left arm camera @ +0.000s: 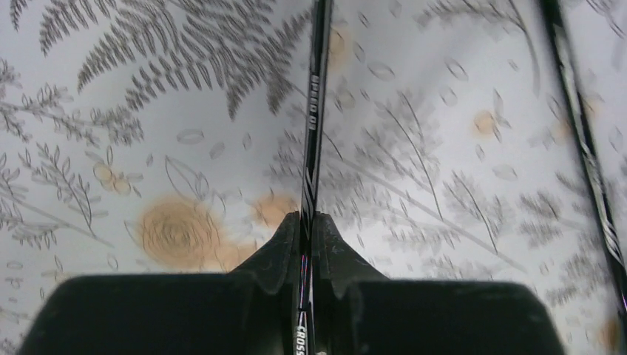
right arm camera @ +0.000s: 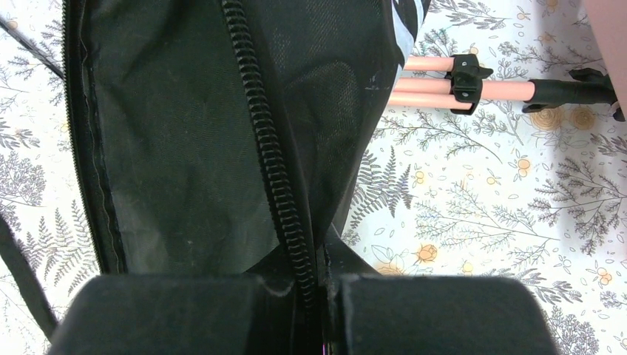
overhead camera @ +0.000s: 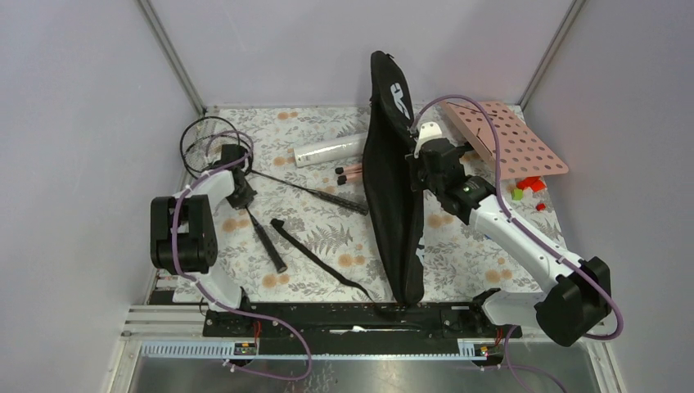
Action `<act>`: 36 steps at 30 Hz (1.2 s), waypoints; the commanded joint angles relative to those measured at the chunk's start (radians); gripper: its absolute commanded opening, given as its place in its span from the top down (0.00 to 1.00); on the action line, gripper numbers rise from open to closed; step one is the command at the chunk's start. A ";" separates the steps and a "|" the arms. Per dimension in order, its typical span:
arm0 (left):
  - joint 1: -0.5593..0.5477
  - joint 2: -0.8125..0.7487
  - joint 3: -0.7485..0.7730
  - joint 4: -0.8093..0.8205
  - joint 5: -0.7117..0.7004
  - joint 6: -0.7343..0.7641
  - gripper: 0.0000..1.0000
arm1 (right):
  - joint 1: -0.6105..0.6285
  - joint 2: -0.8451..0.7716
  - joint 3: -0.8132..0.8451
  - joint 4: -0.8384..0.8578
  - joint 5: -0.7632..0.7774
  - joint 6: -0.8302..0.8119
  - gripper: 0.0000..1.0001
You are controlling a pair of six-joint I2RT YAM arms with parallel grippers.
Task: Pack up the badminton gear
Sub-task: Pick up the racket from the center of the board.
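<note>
Black bag (right arm camera: 170, 148) edge pinched by right pincer (right arm camera: 319, 272), left pincer (left arm camera: 305, 235) clamping racket shaft (left arm camera: 315, 111)

The table cloth (overhead camera: 327, 221) is white, printed with grey ferns and tan-orange roses. The bag (overhead camera: 391, 205) is black with a white logo at its far end. The racket (left arm camera: 313, 111) is black with white lettering on its shaft. The tube (overhead camera: 330, 151) is white, the perforated stand (overhead camera: 511, 139) at far right pink, and the blocks (overhead camera: 532, 183) beside it red and green.

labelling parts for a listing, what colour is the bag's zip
The zip is black, clearest in the right wrist view.
</note>
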 commanded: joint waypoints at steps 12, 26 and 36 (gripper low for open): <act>-0.538 -0.356 -0.093 0.136 -0.303 -0.007 1.00 | -0.017 0.045 0.048 0.033 0.049 0.012 1.00; -0.911 -0.397 -0.084 0.119 -0.511 -0.054 1.00 | -0.024 0.172 0.194 -0.049 0.231 0.077 1.00; -1.182 -0.434 -0.055 -0.158 -0.713 -0.096 1.00 | -0.058 0.474 0.631 -0.261 0.256 0.083 1.00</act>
